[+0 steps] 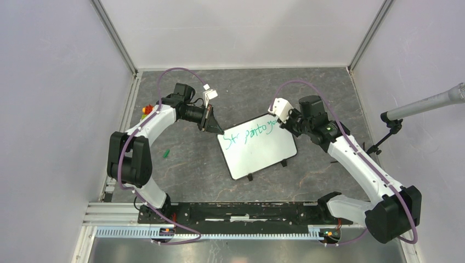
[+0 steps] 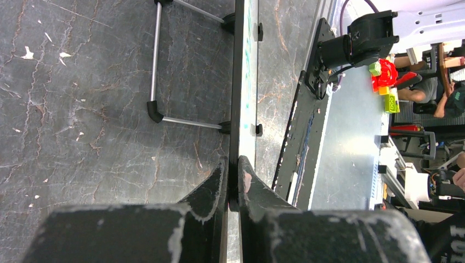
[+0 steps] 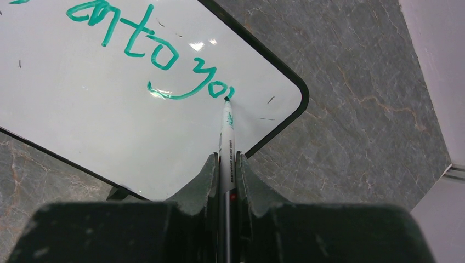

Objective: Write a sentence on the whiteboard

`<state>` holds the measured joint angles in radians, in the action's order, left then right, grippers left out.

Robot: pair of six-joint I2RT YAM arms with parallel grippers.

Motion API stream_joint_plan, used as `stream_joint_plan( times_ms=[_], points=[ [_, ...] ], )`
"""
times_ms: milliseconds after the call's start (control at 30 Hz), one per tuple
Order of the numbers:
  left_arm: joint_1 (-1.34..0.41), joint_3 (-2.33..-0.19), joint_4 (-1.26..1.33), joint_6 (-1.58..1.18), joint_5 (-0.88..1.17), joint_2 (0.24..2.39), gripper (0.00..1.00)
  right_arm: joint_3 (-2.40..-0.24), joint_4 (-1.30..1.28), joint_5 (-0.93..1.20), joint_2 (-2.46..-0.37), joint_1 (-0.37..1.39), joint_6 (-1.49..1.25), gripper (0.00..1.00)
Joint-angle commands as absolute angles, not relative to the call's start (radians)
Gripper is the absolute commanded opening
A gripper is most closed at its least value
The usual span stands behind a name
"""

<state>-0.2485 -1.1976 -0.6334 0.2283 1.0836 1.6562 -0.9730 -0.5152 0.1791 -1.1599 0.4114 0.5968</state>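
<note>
Whiteboard sits mid-worktop, tilted. Left tool pinches its far-left edge, and right tool pinches the marker, tip on the board. Risk: the sentence is almost at the far-right corner, so the tip may run onto the frame, and pen pressure could twist the board in the clamp. Only the right wrist view shows tip contact; the left wrist and top external views show the clamp bite.

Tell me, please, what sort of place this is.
Likely a robotics lab cell: white panel walls enclose the grey tabletop, an aluminium rail lines its near edge, and a cluttered workspace shows beyond.
</note>
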Motion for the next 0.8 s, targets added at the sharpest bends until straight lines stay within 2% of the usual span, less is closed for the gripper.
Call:
stream_joint_plan(
  times_ms=[0, 200, 767],
  points=[
    [-0.256, -1.21, -0.632, 0.27, 1.03, 1.672, 0.02, -0.963, -0.531, 0.171, -1.152, 0.408, 0.618, 0.0],
    [-0.256, -1.21, -0.631, 0.269, 1.029, 1.671, 0.03, -0.973, -0.5, 0.099, -1.154, 0.407, 0.613, 0.0],
    [-0.256, -1.21, -0.632, 0.273, 1.026, 1.672, 0.03, -0.988, -0.429, 0.109, -1.149, 0.408, 0.568, 0.0]
  ],
)
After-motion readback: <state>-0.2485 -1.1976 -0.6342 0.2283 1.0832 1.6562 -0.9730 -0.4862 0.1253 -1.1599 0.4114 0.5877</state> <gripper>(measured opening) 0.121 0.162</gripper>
